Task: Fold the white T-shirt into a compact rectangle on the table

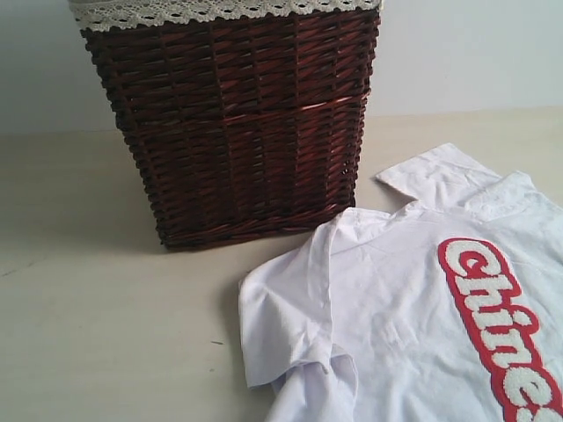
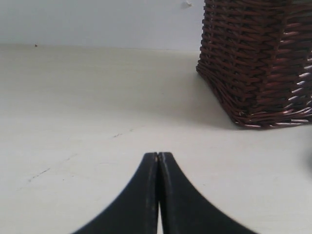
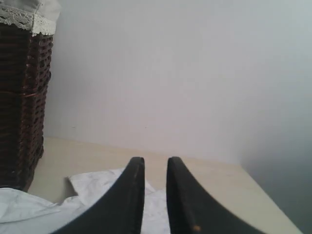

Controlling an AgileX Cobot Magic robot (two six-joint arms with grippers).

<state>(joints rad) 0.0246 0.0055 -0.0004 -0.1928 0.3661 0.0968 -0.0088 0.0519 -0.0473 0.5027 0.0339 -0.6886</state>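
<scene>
The white T-shirt (image 1: pixel 396 308) lies spread and rumpled on the table (image 1: pixel 97 290) at the right, its red-outlined lettering (image 1: pixel 501 330) running toward the lower right corner. One sleeve (image 1: pixel 440 176) points toward the back. Neither gripper shows in the exterior view. In the left wrist view my left gripper (image 2: pixel 158 155) is shut, its fingers pressed together above bare table (image 2: pixel 73 122), holding nothing. In the right wrist view my right gripper (image 3: pixel 155 161) is slightly open, with nothing between its fingers. It hangs above the white T-shirt (image 3: pixel 92 183), whose sleeve lies just beyond the fingertips.
A dark wicker basket (image 1: pixel 237 123) with a lace-trimmed lining (image 1: pixel 211 10) stands at the back of the table, close to the shirt's hem side. It shows too as the basket (image 2: pixel 258 58) and the basket (image 3: pixel 22 97). A pale wall (image 3: pixel 170 73) rises behind the table.
</scene>
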